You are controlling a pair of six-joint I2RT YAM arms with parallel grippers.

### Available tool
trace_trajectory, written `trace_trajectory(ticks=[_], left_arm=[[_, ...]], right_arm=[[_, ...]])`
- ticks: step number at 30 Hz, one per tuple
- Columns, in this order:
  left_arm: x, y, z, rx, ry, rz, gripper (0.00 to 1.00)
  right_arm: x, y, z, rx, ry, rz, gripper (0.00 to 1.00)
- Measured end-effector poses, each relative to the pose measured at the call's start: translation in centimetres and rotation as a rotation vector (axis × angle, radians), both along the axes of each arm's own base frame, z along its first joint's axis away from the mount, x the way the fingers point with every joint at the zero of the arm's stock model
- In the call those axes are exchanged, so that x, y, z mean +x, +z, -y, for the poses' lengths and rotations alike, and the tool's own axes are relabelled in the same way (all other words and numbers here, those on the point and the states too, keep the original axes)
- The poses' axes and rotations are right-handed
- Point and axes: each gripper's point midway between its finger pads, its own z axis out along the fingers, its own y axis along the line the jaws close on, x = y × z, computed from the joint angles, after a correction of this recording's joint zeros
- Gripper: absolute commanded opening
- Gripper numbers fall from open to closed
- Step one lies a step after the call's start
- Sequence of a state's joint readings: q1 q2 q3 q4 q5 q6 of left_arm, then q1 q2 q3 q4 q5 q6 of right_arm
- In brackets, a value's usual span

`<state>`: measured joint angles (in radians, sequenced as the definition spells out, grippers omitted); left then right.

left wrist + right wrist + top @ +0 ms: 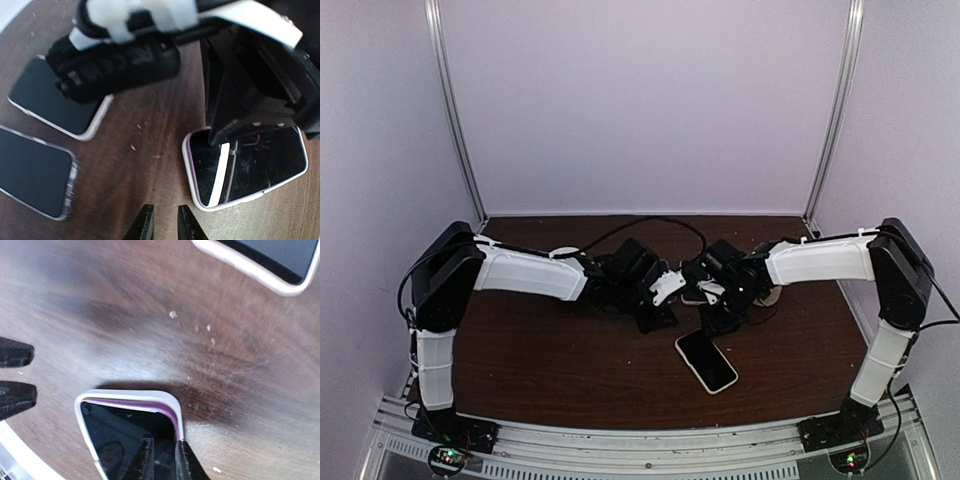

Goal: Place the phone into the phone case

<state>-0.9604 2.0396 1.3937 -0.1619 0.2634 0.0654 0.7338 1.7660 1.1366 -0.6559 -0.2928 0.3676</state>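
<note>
A white phone case with a purple inner band lies on the brown table, with dark glass showing inside it. It also shows in the left wrist view and, in front of the grippers, in the top view. My right gripper is shut on the case's rim, one finger on the glass and one outside the wall. My left gripper is nearly closed with nothing between its fingers, just left of the case corner. Its fingers show at the left edge of the right wrist view.
The left wrist view shows two dark slabs to the left, one pale-rimmed and one with a clear patterned rim. The white walls stand close on three sides.
</note>
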Motion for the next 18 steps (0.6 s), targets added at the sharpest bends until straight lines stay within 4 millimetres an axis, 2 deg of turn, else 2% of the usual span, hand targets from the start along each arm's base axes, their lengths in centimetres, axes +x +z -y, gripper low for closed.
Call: trace_trajectory(ticks=[2,4,11,18], left_arm=[[-0.5,-1.3,-0.2,0.027,0.012,-0.036,0.21],[-0.7,-1.8,-0.3,0.042,0.028,-0.056,0.21],[-0.5,-2.0,-0.7,0.059,0.064,-0.065,0.21],[-0.1,-1.7,-2.9,0.064,0.118,-0.080,0.21]], right_arm=[[-0.2,-1.1,0.2,-0.017,0.001,-0.020,0.10],[-0.2,-1.2,0.4,-0.015,-0.006,-0.021,0.07],[-0.4,-2.4,0.6,-0.103,0.006,-0.007,0.04],[-0.5,-2.6,0.5,-0.232,0.044,0.053,0.03]])
